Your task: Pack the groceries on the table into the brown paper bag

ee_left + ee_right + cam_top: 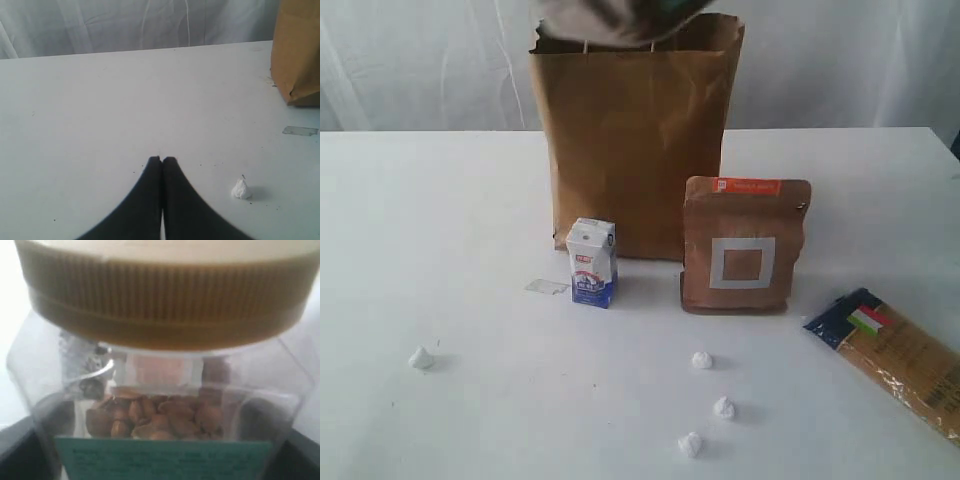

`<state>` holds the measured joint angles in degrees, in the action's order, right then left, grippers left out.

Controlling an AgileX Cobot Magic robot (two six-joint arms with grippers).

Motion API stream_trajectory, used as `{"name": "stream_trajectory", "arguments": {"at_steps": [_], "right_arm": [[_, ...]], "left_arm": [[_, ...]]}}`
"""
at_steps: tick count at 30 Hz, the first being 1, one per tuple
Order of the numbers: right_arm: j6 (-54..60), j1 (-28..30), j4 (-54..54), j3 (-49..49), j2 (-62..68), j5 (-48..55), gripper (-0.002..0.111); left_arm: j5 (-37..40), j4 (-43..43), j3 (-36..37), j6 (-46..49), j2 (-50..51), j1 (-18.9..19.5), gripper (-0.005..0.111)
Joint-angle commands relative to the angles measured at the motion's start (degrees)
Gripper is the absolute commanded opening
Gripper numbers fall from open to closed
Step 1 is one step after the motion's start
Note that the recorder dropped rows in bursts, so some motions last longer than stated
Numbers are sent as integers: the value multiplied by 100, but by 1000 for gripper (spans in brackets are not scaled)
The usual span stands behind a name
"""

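Observation:
The brown paper bag (635, 140) stands upright at the back of the white table (440, 250). A blurred grey arm (610, 18) hangs over its rim. In the right wrist view the gold-lidded nut jar (160, 405) fills the frame, and my right gripper (160, 452) is shut on it, with dark fingers (22, 450) at both sides. The white-blue carton (592, 262) and the brown pouch (744, 245) stand in front of the bag. The pasta packet (900, 360) lies at the right edge. My left gripper (162, 160) is shut and empty above bare table, left of the bag (297, 50). The grain jar and the can are out of view.
Several small white paper balls lie on the front of the table (421, 357) (701, 360) (723, 407); one ball (241, 189) lies just beside my left gripper. A small clear tape strip (547, 287) lies left of the carton. A white curtain hangs behind the table.

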<state>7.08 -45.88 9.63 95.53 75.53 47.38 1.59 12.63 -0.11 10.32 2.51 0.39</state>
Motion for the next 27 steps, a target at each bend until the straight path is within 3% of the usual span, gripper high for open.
{"name": "stream_trajectory", "arguments": {"at_steps": [1, 9, 17, 27], "right_arm": [[-24, 478, 1416, 107, -14, -453, 19], [526, 921, 1487, 107, 942, -2252, 19], [421, 936, 1227, 107, 1679, -2441, 18], [298, 924, 1274, 107, 1415, -3435, 4]], "left_arm": [[-23, 34, 11, 20, -207, -192, 0], [-23, 34, 11, 20, -251, -505, 0], [-23, 34, 11, 20, -251, -518, 0], [-23, 34, 11, 20, -251, -518, 0]]}}
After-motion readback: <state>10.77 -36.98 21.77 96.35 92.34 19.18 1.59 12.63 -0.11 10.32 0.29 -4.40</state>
